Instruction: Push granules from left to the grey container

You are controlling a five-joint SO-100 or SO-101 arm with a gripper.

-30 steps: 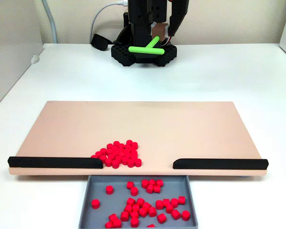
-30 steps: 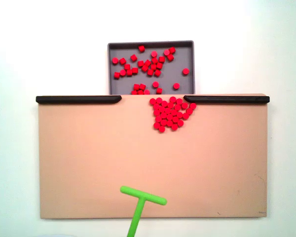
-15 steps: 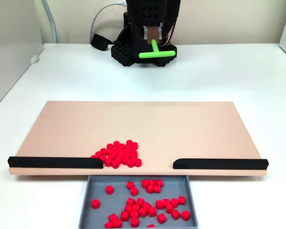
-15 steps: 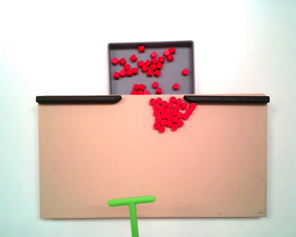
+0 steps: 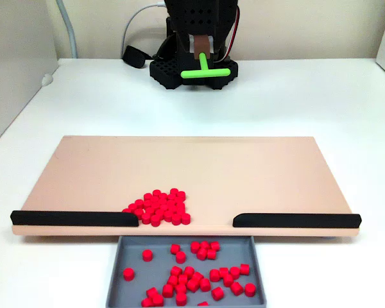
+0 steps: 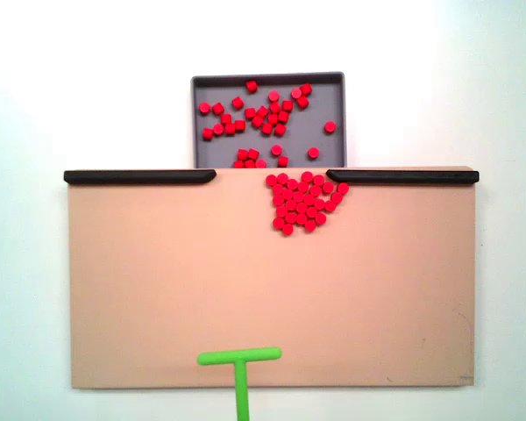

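A flat tan rectangular board (image 5: 199, 170) lies on a white table (image 5: 321, 102). Along one long edge of the board sit two low black strips, one (image 5: 74, 218) at each end (image 5: 296, 221), with an open gap between them. A bright green T-shaped plastic pusher tool (image 6: 240, 368) has its crossbar above the opposite long edge. A white cable (image 5: 136, 22) runs behind, beside a black plug (image 5: 133, 56).

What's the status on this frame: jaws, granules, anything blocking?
Jaws shut on green pusher, back near arm base. Granules clustered on tan board at the gap edge; others lie in grey container. Nothing in the way.
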